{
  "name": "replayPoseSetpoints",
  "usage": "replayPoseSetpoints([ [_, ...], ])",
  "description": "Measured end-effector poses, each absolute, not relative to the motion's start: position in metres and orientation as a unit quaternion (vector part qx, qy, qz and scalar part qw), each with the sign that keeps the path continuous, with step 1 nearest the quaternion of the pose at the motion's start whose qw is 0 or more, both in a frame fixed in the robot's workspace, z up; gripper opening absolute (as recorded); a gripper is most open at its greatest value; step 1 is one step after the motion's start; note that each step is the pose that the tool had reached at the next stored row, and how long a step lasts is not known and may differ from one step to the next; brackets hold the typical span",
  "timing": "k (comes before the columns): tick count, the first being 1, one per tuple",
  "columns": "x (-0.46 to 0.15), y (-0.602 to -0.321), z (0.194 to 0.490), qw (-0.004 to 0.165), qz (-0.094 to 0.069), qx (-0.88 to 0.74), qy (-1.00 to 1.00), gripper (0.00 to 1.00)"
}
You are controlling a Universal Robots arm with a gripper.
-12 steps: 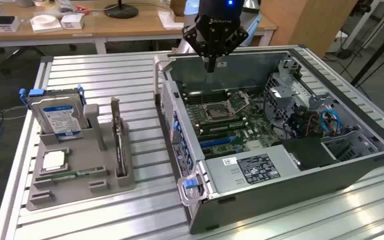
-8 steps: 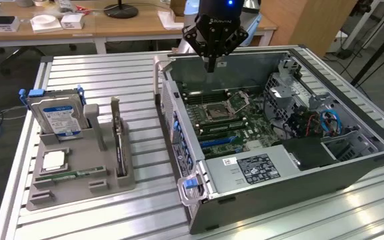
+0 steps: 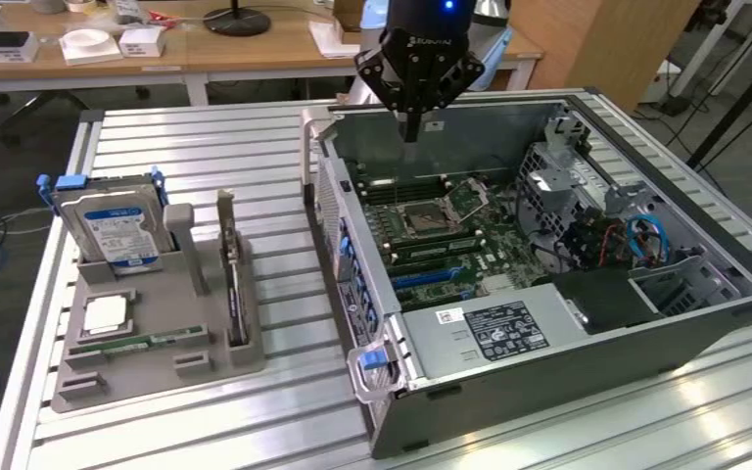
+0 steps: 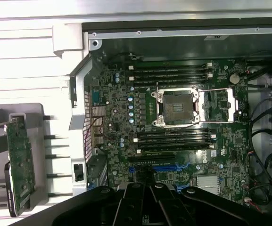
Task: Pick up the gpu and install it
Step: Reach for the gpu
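Aluminium slats of the table (image 3: 285,421) run bare along the near edge, and a strip of them lies open between the grey holder tray (image 3: 154,377) on the exterior view's left and the computer case (image 3: 586,372) on its right. The case lies on its side with the lid off, its walls standing up around the interior.

The gpu (image 3: 234,284) stands on edge in a slot at the tray's right side, its silver bracket at the far end. It is outside the case and just beside the case's left wall. On the same tray, a green RAM stick (image 3: 141,343) lies flat nearer the front. A hard drive (image 3: 115,230) with a blue-white label stands upright at the tray's far left.

Inside the case the motherboard (image 3: 442,245) lies low and flat on the left. Cables and a metal cage crowd the right side.

The gripper (image 3: 410,132) hangs high above the motherboard, its fingers pressed together and holding nothing. The gpu is well apart from it, to the exterior view's left. Wooden desks (image 3: 258,49) stand beyond the table.
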State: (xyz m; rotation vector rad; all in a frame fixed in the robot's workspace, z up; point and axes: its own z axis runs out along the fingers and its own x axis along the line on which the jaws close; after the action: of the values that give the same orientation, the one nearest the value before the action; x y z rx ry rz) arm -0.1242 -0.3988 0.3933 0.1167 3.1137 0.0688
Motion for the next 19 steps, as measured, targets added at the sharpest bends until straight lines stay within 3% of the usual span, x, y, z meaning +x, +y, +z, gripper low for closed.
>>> replayPoseSetpoints([
  [19, -0.15, -0.399, 0.393, 0.012, 0.022, 0.037, 0.999, 0.11],
])
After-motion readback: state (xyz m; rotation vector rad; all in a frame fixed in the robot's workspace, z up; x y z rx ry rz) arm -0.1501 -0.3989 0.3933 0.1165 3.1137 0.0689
